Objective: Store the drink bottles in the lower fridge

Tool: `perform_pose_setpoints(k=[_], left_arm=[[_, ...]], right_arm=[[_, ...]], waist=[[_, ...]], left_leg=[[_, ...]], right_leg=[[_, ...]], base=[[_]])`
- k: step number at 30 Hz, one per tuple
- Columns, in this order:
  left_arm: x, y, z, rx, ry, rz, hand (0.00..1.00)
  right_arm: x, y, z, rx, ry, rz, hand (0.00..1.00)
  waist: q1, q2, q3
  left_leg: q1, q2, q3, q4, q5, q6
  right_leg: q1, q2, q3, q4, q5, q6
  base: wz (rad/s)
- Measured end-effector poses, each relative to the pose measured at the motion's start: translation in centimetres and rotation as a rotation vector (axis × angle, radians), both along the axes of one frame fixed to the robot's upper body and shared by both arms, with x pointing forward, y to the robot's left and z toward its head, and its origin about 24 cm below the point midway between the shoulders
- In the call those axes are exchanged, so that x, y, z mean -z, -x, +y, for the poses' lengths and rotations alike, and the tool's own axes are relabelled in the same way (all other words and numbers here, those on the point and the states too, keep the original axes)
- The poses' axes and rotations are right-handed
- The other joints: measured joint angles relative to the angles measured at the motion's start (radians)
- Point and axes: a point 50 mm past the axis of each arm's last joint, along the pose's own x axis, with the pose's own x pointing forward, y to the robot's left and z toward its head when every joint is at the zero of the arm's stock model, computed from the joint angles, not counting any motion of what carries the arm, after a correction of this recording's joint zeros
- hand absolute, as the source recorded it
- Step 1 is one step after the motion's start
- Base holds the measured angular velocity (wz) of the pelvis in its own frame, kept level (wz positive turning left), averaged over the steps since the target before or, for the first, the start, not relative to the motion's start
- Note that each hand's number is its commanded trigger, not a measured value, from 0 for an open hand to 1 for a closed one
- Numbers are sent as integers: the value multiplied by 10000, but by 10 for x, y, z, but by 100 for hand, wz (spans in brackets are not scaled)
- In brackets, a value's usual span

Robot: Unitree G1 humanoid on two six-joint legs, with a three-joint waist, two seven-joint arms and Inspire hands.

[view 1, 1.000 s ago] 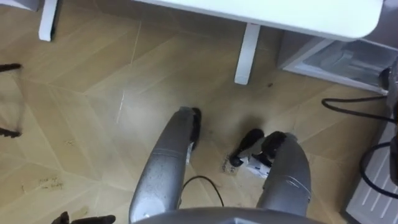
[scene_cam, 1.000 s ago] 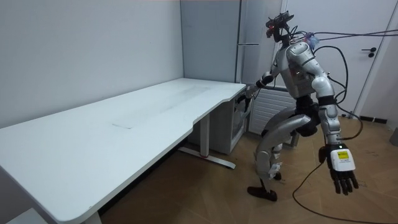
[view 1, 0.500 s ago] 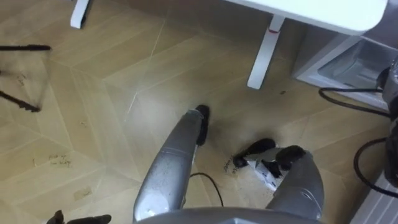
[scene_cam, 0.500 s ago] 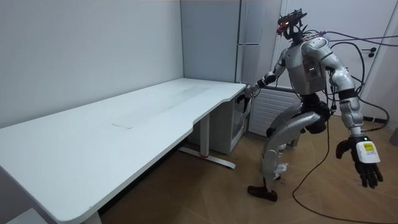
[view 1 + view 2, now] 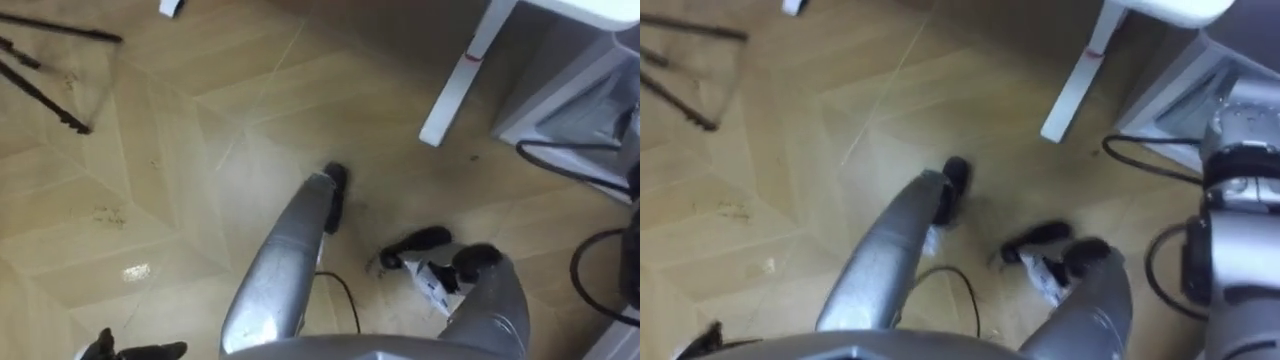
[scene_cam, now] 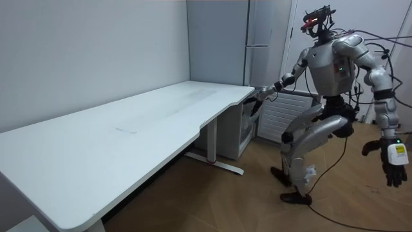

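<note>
Robot stands at the end of the table, left hand seemingly loose-fingered, right hand unreadable.

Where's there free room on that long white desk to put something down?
Nearly the whole desk top is bare, from the wall edge to the front edge; just a faint flat sheet lies midway. It is tighter at the far end, where the right hand reaches near the corner and the small fridge beneath.

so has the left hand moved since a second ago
Yes: the left hand has swung toward the room view's right, farther from the white desk.
</note>
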Motion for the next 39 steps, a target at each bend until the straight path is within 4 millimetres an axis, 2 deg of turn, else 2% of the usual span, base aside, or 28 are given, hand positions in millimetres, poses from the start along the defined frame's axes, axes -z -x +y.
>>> perform_pose_setpoints(k=[1,2,3,4,5,6,7,8,10,12,14,16,19,22,25,27,31,34,39], left_arm=[[-4,0,12,265,-396,95,0],[-8,1,21,323,-691,159,0],[-9,-4,23,266,-889,46,0],[-9,-4,22,275,-854,64,0],[-8,-2,22,283,-816,137,0],[-8,1,19,323,-724,260,0],[-7,2,18,346,-671,369,0],[-7,2,17,300,-666,414,0],[-8,-1,17,261,-782,405,0],[-8,-2,17,253,-822,336,0],[-8,-3,18,214,-978,315,0],[-9,-4,19,85,-1187,281,0],[-9,-6,20,-32,-1196,197,0],[-10,-13,19,-91,-1254,-113,0],[-14,-25,18,-359,-1363,-658,0],[-15,-31,17,-328,-1404,-923,0],[-15,-31,16,-512,-1347,-977,0],[-15,-30,16,-665,-1315,-953,0],[-13,-25,17,-694,-1322,-534,0]], right_arm=[[9,4,1,-190,131,193,0],[17,8,3,-293,198,463,0],[18,6,3,-707,598,662,0],[27,11,0,-1229,1000,962,0],[31,14,-1,-1463,1143,1149,0],[38,21,-3,-1788,1353,1379,0],[44,27,-5,-1981,1400,1583,0],[49,31,-6,-2075,1373,1748,0],[68,49,-6,-2456,1136,2503,0],[79,61,-7,-2650,979,2878,0],[89,74,-7,-2783,849,3198,0],[99,88,-9,-2827,754,3653,0],[105,99,-10,-3049,944,4129,0],[111,111,-12,-3151,1070,4617,0],[119,126,-12,-3206,941,5111,0],[121,129,-11,-3257,910,5211,0],[116,118,-8,-3350,940,4894,0],[114,114,-8,-3249,806,4715,0],[108,102,-5,-3112,577,4142,0]], waist=[[-385,-258,55],[-557,-651,-77],[-574,-841,65],[-489,-719,118],[-431,-716,115],[-330,-703,111],[-319,-711,121],[-328,-715,126],[-433,-783,154],[-616,-878,207],[-863,-962,204],[-1148,-1051,193],[-1526,-1119,171],[-1772,-1133,160],[-1821,-1127,155],[-1895,-1126,149],[-1930,-1095,111],[-1920,-1024,57],[-1810,-1010,51]], left_leg=[[-240,-68,181,501,-950,-2],[-479,-159,420,603,-1425,-73],[-692,145,486,739,-1372,-262],[-714,281,216,623,-1185,-525],[-692,280,144,487,-1069,-532],[-673,288,67,185,-658,-366],[-702,239,31,-73,-261,-330],[-702,217,40,-186,-35,-307],[-679,171,167,-540,690,-263],[-674,122,297,-742,940,-241],[-682,138,345,-896,1132,-262],[-694,300,412,-899,1082,-178],[-686,615,594,-823,858,-80],[-665,833,711,-767,650,-6],[-660,976,763,-622,452,3],[-633,984,833,-632,430,14],[-343,1100,1148,-683,364,26],[-314,1130,1193,-692,368,23],[-334,1120,1360,-717,371,18]], right_leg=[[-95,33,2338,1511,-462,57],[10,121,3272,1513,-930,264],[-14,512,3549,1336,-1358,254],[166,923,3385,903,-1031,94],[179,1068,3383,724,-910,20],[161,1266,3363,412,-626,-77],[100,1314,3340,202,-454,-112],[72,1315,3348,137,-374,-121],[-33,1346,3469,-32,-226,-83],[-153,1392,3600,-160,-95,-56],[-198,1481,3644,-344,31,16],[-221,1801,3766,-601,214,-60],[-230,2144,3949,-902,366,-20],[-264,2413,4169,-1127,467,77],[-262,2561,4244,-1192,474,110],[-280,2572,4348,-1202,478,134],[-232,2661,4648,-1204,521,178],[-234,2683,4668,-1205,534,165],[-405,2652,4813,-1122,535,165]], base=[[72],[89],[29],[-7],[-22],[-24],[-20],[-11],[-6],[-12],[-21],[-31],[-39],[-35],[-21],[-10],[-19],[-4],[-3]])
